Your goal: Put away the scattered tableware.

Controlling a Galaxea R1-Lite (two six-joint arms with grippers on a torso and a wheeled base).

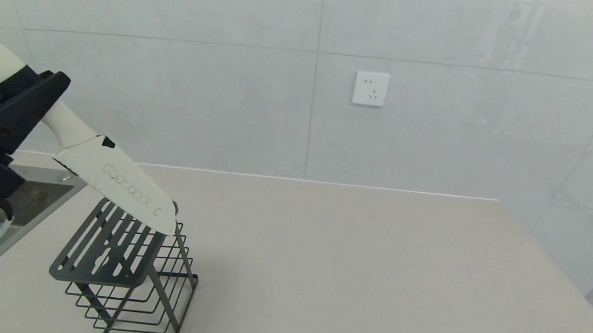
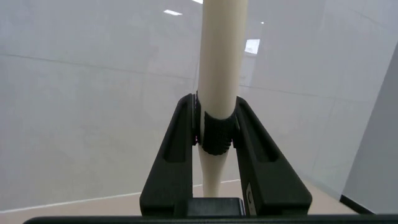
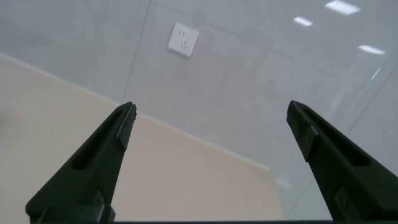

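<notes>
You are working with several things partly out of sight. The knife (image 1: 120,185) is running off the head view's edge at its butt end, and a stretch of its white handle is lying hidden between the fingers of your left gripper (image 1: 32,89). The blade's tip is overlapping the far corner of the knife rack (image 1: 109,249), so you cannot tell whether it is touching the slotted top plate or hanging just above it. Beside the rack, on its side away from the open worktop (image 1: 346,274), a steel sink (image 1: 38,193) is showing as a narrow strip, the rest lying hidden behind your left gripper.

You are looking at one knife, one rack, one wall socket (image 1: 371,89) and two grippers.

The rack is standing upright on the worktop, its slanted top plate sitting over a wire basket. The knife is not sitting in any slot: its blade is slanting down toward the rack from above, held clear of the worktop.

Your left fingers are clamping the knife's handle by its black ribbed band. Your right gripper (image 3: 210,112) is holding its fingers spread wide apart with nothing between them. The socket is sitting on the wall, well apart from the rack, above and beyond it.
</notes>
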